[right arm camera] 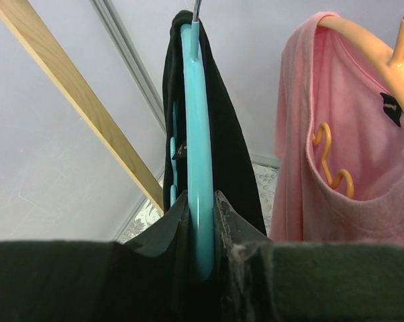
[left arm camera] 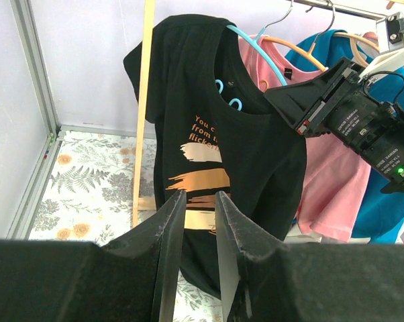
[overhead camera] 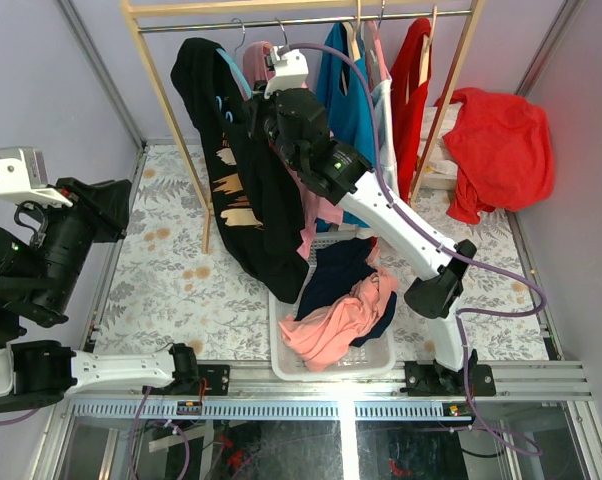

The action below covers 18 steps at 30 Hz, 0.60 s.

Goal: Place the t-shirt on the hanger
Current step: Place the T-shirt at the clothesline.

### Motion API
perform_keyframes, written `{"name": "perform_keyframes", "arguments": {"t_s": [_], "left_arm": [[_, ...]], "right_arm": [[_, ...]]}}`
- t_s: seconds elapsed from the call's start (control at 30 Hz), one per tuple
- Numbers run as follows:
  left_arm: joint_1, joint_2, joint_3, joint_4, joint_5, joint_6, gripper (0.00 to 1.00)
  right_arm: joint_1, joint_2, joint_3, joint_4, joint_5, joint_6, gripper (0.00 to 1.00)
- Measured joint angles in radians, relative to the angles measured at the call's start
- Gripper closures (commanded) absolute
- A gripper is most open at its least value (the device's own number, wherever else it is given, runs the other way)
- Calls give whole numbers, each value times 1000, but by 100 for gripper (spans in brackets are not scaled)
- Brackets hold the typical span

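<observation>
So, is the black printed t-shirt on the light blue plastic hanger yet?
Partly on: the t-shirt covers one hanger arm; the other arm is bare.

Fern-print table point(overhead camera: 161, 270): white basket point(overhead camera: 331, 371), wooden rack point(overhead camera: 186, 175) standing.

Two arms in black and white. Right arm point(overhead camera: 391, 215): bulky black joint housings, glossy white forearm link, small green light point(overhead camera: 333, 157), purple cable point(overhead camera: 467, 360) looped alongside. Left arm point(overhead camera: 61, 250): same colours, white block point(overhead camera: 16, 170) on top. Fingers point(left arm camera: 172, 228) of left end effector point(left arm camera: 199, 198) matte black, wedge-shaped.
</observation>
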Motion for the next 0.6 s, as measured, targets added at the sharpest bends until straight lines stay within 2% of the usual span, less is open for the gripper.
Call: {"name": "perform_keyframes", "arguments": {"t_s": [0.13,0.3,0.5,0.6], "left_arm": [[0,-2,-13,-1,0,-4,76],[0,-2,-36,-1,0,-15,76],[0,-3,-100,-2,2,-43,75],[0,-5,-136,-2,6,-63,75]], "right_arm": [[-1,0,-5,4,-1,4,95],[-1,-2,-27,29,-3,2,76],[-5,-21,-37,30,-26,-1,60],[-11,-51,-51,24,-45,-5,56]]}}
